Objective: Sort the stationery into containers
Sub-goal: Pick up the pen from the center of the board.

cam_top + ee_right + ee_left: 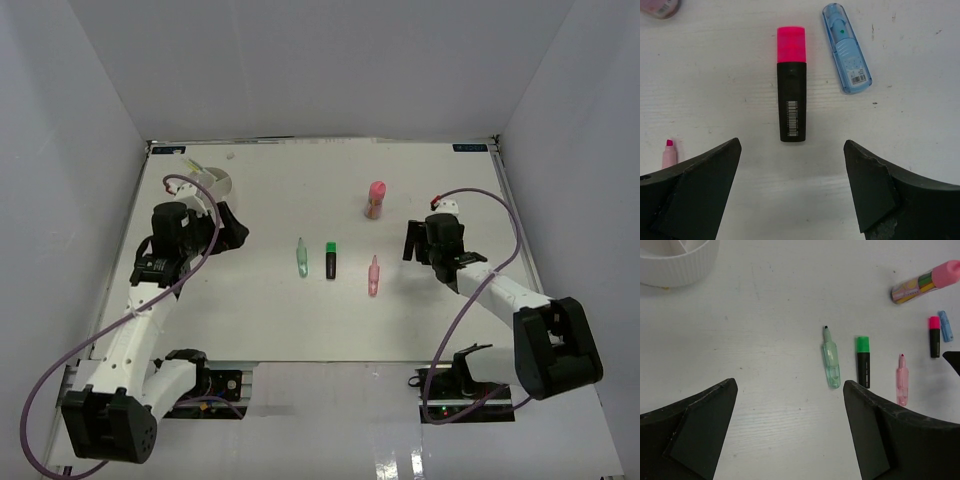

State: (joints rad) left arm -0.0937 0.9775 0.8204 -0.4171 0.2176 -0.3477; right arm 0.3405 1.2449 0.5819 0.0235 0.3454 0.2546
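- White table [285, 320] inside a plain enclosure with pale walls; two arms reach in from its near edge.
- Left end effector [790, 385]: jaws spread wide and empty, hovering over bare table and touching nothing.
- Ahead of it, three items lie side by side near the table's middle, each apart from the next: a pale green marker [830, 360], a green-capped black marker [863, 362] and a pale pink marker [902, 380].
- White ribbed organiser cup [680, 260] stands near the table's far left corner, close to the left end effector, with an inner divider wall showing.
- Right end effector [792, 145]: jaws also spread wide and empty, over the right side of the table.
- A pink-capped black marker [791, 85] lies flat just ahead of its gap, untouched.
- A blue clear-cased item [846, 47] lies tilted just beside that marker, apart from it.
- A pink tube [376, 199] with a pink cap stands upright farther back on the table, well apart from the cup.
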